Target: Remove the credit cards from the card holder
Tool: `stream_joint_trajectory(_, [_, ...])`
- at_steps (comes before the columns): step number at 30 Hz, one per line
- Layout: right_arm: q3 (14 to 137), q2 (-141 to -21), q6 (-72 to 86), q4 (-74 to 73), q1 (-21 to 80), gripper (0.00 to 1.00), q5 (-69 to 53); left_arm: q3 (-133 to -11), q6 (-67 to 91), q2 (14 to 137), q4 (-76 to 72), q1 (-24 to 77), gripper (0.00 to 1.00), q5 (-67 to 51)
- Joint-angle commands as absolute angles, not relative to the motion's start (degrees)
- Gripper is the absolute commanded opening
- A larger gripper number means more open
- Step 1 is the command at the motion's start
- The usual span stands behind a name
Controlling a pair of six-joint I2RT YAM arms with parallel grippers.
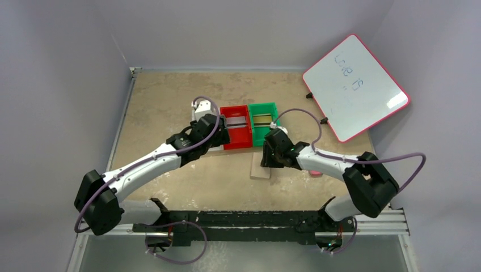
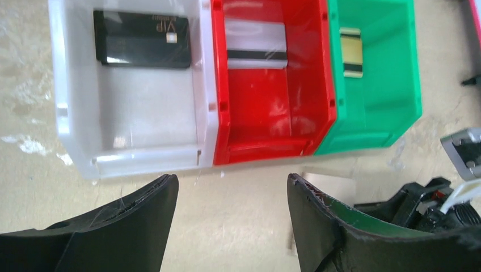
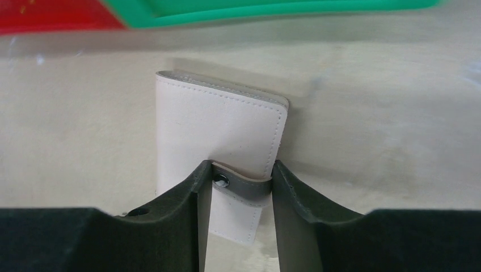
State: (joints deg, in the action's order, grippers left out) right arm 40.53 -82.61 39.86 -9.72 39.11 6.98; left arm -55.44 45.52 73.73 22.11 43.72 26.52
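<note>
Card holder point(image 3: 218, 130) lay folded on table point(image 3: 368, 141) just in front of green bin point(image 3: 272, 8), right claw point(image 3: 241, 170) pinching its snap tab point(image 3: 244, 190); left claw point(image 2: 231, 181) hovered open, empty, left of bin. Step likely called for light, square pinch and slow lift, lest holder skid.

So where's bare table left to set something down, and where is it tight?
Free: the far strip between the red bin, green bin and back wall; the left side beyond the left arm; the near band between wallet and arm bases. Crowded: the middle, where bins, wallet, left hand and right hand meet.
</note>
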Motion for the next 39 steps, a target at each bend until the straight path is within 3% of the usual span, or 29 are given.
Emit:
stream_joint_trajectory(1, [44.1, -88.1, 40.0, -9.9, 45.8, 0.38, 6.7, -50.2, 49.4, 69.8, 19.1, 44.3, 0.69, 22.1])
stream_joint_trajectory(4, [47.3, -92.2, 40.8, -10.2, 50.5, 0.36, 7.0, -46.2, 51.1, 67.9, 18.7, 44.7, 0.68, 21.5])
stream_joint_trajectory(7, [50.0, -95.1, 41.8, -10.8, 54.7, 0.25, 7.4, -42.7, 52.9, 66.2, 18.4, 45.1, 0.67, 21.0])
stream_joint_trajectory(14, [51.1, -94.8, 43.3, -9.4, 57.0, 0.12, 6.0, -35.1, 56.9, 65.0, 13.7, 47.0, 0.65, 17.7])
stream_joint_trajectory(24, [46.0, -90.7, 44.2, 1.6, 55.1, 0.11, -7.0, -32.9, 60.5, 73.7, 11.0, 51.2, 0.6, 18.1])
stream_joint_trajectory(32, [38.4, -88.5, 46.2, 12.6, 47.7, 0.1, -18.1, -31.1, 61.2, 77.8, 8.6, 53.3, 0.48, 17.1])
stream_joint_trajectory(39, [37.4, -88.1, 46.5, 13.0, 46.3, 0.15, -18.5, -31.0, 62.2, 80.5, 9.8, 55.8, 0.42, 19.1])
